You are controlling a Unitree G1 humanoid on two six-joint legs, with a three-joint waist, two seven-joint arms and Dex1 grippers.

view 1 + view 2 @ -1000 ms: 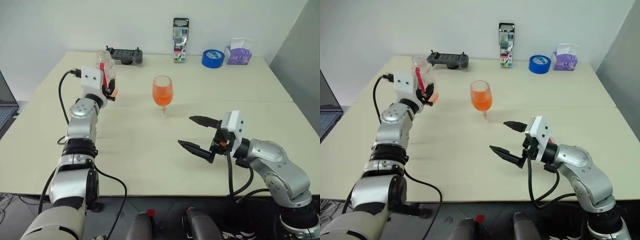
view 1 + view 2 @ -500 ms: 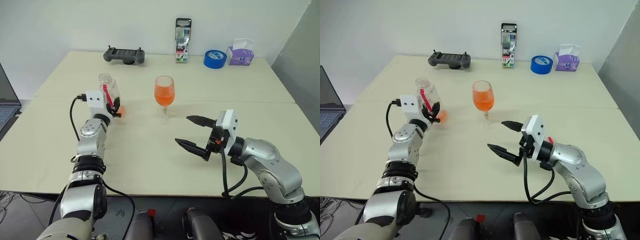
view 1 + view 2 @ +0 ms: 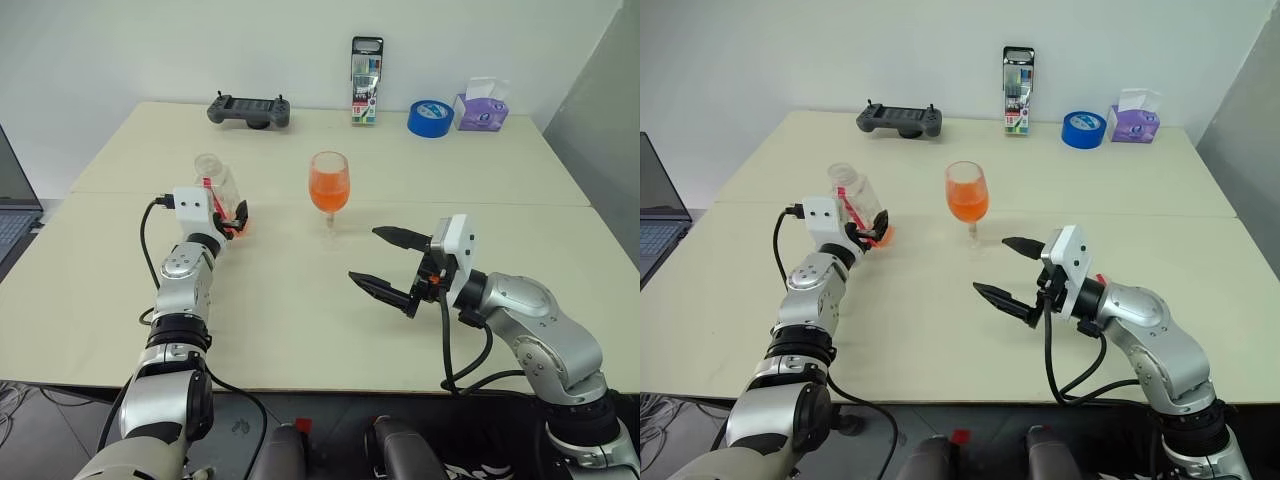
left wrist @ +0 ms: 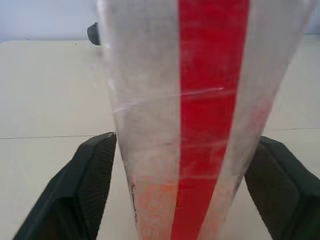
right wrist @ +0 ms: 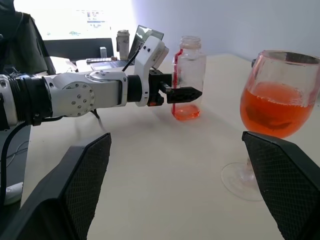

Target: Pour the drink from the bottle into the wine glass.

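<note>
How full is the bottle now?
Nearly empty. The bottle stands upright on the table with only a shallow orange layer at its bottom; the wine glass holds most of the drink.

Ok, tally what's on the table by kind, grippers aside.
Bottle: 1
Wine glass: 1
Game controller: 1
Marker pack: 1
Blue tape roll: 1
Tissue box: 1
Total: 6

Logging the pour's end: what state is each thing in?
bottle: upright on the table, uncapped, a little orange drink left at the bottom.
wine glass: upright, roughly half full of orange drink.
left gripper: open around the bottle.
right gripper: open, empty.
</note>
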